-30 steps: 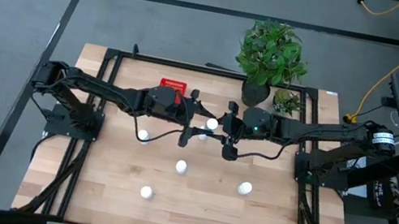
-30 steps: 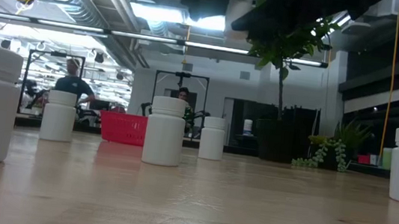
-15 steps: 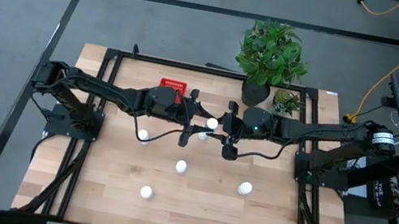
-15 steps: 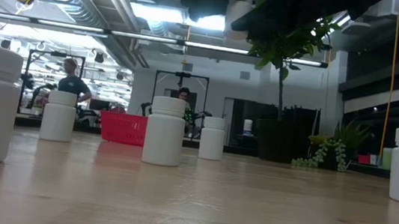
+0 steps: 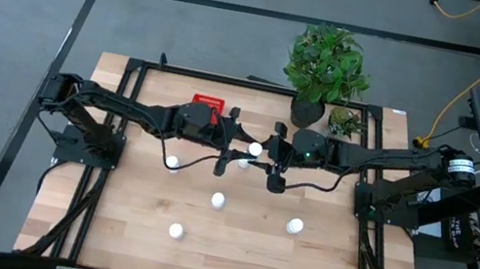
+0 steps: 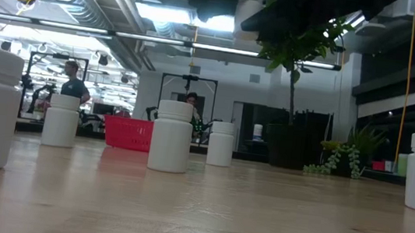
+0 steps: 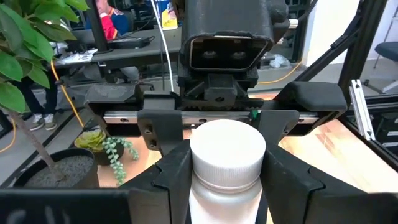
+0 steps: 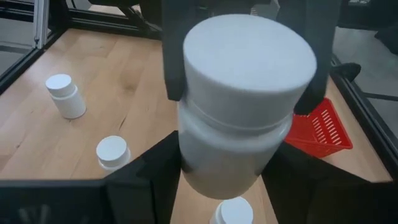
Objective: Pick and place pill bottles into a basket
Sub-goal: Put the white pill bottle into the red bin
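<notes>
A white pill bottle (image 5: 255,147) is held up over the table's middle, between my two grippers, which meet there. My left gripper (image 5: 245,146) comes from the left and my right gripper (image 5: 267,152) from the right; the left is shut on this bottle and the right is opening to let go of it. It fills the left wrist view (image 7: 227,163) and the right wrist view (image 8: 242,99). The red basket (image 5: 209,104) stands on the table at the far left, behind my left arm. Other white bottles stand upright on the table (image 5: 218,200), (image 5: 294,226), (image 5: 175,231), (image 5: 174,161). My left gripper pinches the bottle's body just below the cap (image 7: 198,190) between its two fingers, coming level from the table's left. The bottle stands upright, cap up, lifted clear of the table. My right gripper has its fingers (image 8: 149,180) on either side of the bottle's lower body (image 8: 211,177), coming level from the table's right. The bottle looks tilted in this view and is clear of the table.
A potted plant (image 5: 324,70) and a smaller plant (image 5: 346,124) stand at the far right. A further bottle (image 5: 281,127) stands just beyond the grippers, and one (image 8: 230,213) right below the held bottle. The black frame (image 5: 230,80) runs round the table. People show in the room behind (image 6: 70,85).
</notes>
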You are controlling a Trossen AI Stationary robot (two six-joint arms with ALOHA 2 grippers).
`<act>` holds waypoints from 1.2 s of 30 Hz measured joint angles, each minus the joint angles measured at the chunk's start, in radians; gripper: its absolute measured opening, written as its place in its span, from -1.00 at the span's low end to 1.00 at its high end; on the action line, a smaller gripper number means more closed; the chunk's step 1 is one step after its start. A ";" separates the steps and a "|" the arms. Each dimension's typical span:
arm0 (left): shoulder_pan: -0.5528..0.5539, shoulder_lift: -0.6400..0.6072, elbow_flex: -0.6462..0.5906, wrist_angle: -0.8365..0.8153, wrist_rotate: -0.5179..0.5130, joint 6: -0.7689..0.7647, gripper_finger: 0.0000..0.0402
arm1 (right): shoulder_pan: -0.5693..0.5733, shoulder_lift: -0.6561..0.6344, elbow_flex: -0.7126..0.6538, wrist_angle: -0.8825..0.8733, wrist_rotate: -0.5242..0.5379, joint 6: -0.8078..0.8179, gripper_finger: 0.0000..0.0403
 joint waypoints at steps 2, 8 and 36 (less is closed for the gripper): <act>0.000 0.000 0.000 -0.002 0.007 0.012 -0.24 | 0.000 0.000 0.000 0.001 -0.005 0.000 0.06; 0.000 0.000 0.000 -0.012 0.009 0.025 -0.24 | 0.000 0.000 0.000 0.004 -0.001 -0.001 0.14; 0.027 -0.290 -0.243 -0.100 -0.105 0.080 -0.24 | -0.001 -0.157 -0.092 -0.061 0.022 -0.052 -0.77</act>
